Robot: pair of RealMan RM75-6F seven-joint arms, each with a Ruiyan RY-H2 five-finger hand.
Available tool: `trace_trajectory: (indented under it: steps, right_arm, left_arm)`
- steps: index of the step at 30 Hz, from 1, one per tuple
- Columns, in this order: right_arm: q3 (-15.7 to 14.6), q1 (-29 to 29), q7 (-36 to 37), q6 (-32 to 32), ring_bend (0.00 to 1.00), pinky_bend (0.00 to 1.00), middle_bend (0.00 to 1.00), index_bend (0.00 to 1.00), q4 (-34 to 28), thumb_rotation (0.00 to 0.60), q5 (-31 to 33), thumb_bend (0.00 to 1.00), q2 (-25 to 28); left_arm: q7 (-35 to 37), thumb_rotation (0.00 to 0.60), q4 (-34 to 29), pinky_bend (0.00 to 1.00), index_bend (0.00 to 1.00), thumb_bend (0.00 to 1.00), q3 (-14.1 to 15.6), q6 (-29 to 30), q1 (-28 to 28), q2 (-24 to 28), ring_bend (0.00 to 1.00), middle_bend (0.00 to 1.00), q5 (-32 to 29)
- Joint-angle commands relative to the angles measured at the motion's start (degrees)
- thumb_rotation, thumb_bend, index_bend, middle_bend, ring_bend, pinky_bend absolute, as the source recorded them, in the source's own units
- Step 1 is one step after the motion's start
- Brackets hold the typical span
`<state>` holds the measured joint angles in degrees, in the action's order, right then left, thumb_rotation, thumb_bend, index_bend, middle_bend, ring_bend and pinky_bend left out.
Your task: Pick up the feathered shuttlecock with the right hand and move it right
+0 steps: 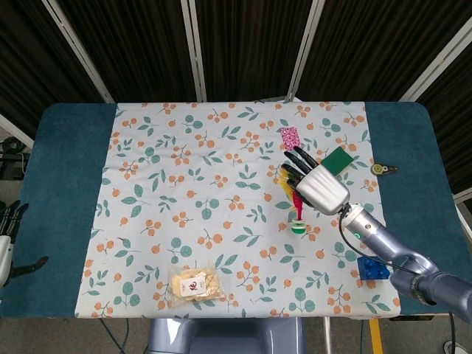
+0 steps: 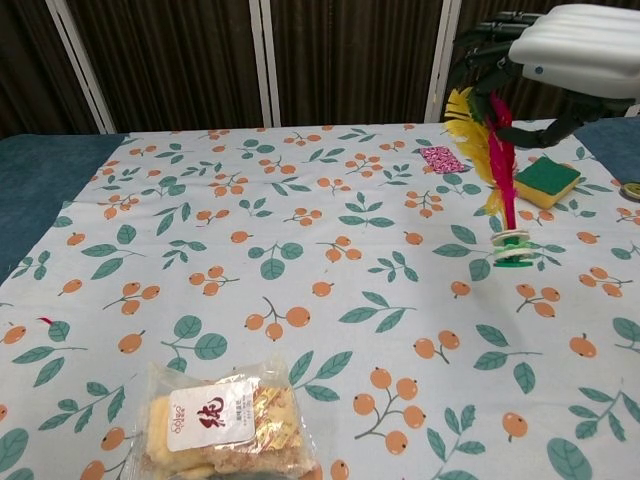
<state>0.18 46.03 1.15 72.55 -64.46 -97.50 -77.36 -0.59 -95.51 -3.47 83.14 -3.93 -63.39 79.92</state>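
The feathered shuttlecock has yellow and magenta feathers and a green-and-white base. It hangs upright in the air, base down, well above the flowered cloth. My right hand grips its feathers from above; in the chest view the right hand sits at the top right with fingers wrapped around the feather tops. My left hand shows its dark fingers and part of its white palm at the far left edge of the head view, off the table.
A green-and-yellow sponge and a pink patterned card lie behind the hand. A snack bag rests near the front edge. A blue block and a small round tape sit at the right.
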Motion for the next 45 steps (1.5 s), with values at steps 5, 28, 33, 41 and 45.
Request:
trace_trajectory:
  steps: [5,28,33,41,45]
  right_arm:
    - [1.44,-3.77,-5.49,3.1,0.0,0.0,0.21,0.63,-4.14,0.6,1.63,0.4,2.43]
    - [4.62,-12.38,-7.06,13.17,0.0,0.0,0.21,0.63,12.07,0.6,5.16,0.4,-10.28]
    - [5.41,-13.12,-6.43,14.3,0.0,0.0,0.21,0.63,18.39,0.6,5.91,0.4,-14.46]
    - [5.98,-13.57,-5.2,16.33,0.0,0.0,0.2,0.63,27.36,0.6,6.01,0.4,-19.8]
    - [6.58,-13.57,-4.82,16.1,0.0,0.0,0.19,0.63,29.88,0.6,6.79,0.4,-21.41]
  left_arm:
    - [0.03,0.6,0.1,0.0,0.0,0.11,0.18,0.95,0.25,-0.32,0.0,0.0,1.11]
    - [0.72,0.6,-0.86,0.0,0.0,0.11,0.36,0.61,0.46,-0.24,0.0,0.0,0.84]
    - [1.04,0.6,-1.36,0.0,0.0,0.11,0.41,0.18,0.51,-0.02,0.0,0.0,0.36]
    - [1.25,0.6,-1.64,0.0,0.0,0.12,0.56,-0.09,0.46,0.25,0.0,0.0,0.53]
    - [1.36,0.6,-1.68,0.0,0.0,0.11,0.55,0.08,0.55,0.29,0.0,0.0,0.58]
